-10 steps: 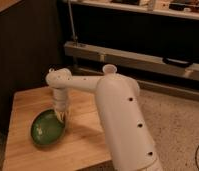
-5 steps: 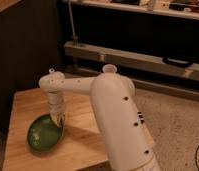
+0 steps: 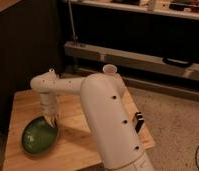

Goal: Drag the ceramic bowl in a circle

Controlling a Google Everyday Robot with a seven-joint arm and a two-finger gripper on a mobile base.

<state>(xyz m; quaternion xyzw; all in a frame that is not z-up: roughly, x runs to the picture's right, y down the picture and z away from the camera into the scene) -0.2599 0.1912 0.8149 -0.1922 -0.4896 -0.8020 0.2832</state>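
- Green glazed ceramic makes up the bowl (image 3: 38,137). It is shallow and round, with a darker inside, and sits flat on the wooden table (image 3: 75,112).
- Position of the bowl: it lies directly under the jaws and extends from them toward the near left corner of the table in the camera view. Its upper right rim meets the gripper (image 3: 53,120).
- Position of the gripper: it points down at a slant from the wrist of the white arm (image 3: 105,125) and ends at the bowl's rim.
- Jaw state: it cannot be told whether the jaws are clenched on the rim, resting inside it, or released, because the contact zone is not resolved.
- Expected handling: the bowl is probably rigid and moderately heavy for its size.
  - The glaze is likely slippery against metal or plastic.
  - The base should slide easily on smooth wood.
  - Ceramic chips under point load, so downward force should stay low.
- Recommended hold: pinch the rim wall at the point nearest the jaws, one side inside and one outside. The alternative is to press lightly against the inner wall and push.
- Risk: pulling high on the rim may tip the shallow bowl instead of sliding it. The near table edge is close to the bowl's far side from the jaws.
- Change from half a second ago: the bowl and the gripper have shifted together slightly toward the near left, consistent with a drag in progress. The arm's pose is otherwise similar.
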